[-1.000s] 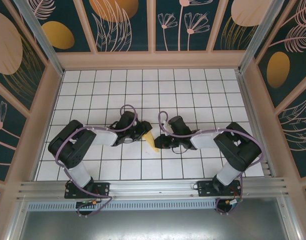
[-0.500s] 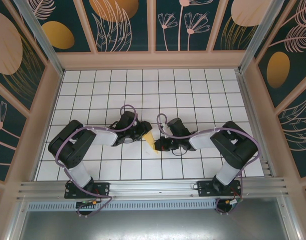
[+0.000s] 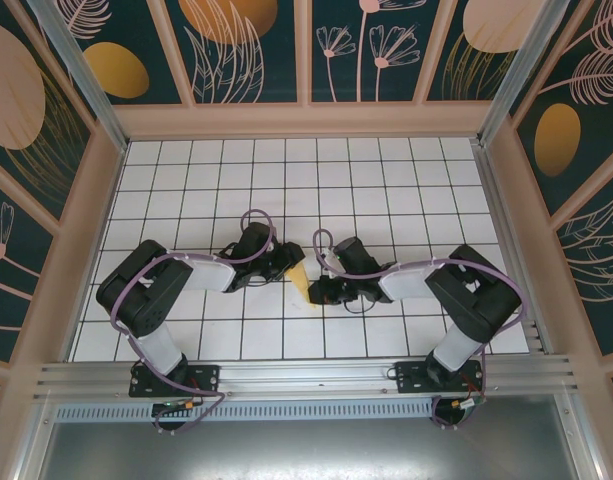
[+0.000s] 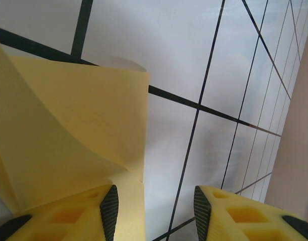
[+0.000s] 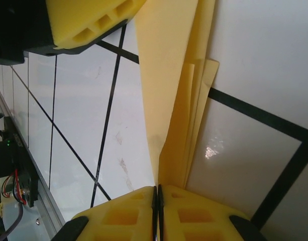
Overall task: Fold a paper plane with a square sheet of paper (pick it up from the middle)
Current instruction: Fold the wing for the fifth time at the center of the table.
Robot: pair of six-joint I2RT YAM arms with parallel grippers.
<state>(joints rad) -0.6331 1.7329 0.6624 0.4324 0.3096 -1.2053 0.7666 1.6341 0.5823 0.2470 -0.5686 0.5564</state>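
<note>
Paper wedge (image 5: 169,65) sits pinched in right tool (image 5: 157,191), left tool (image 4: 154,203) gaping beside it.

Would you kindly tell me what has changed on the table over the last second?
The right gripper edged slightly toward the arm bases, its fingers still pinched shut on the folded yellow paper. Nothing was newly taken or released. The left gripper, fingers apart, and the paper stayed about where they were.
</note>
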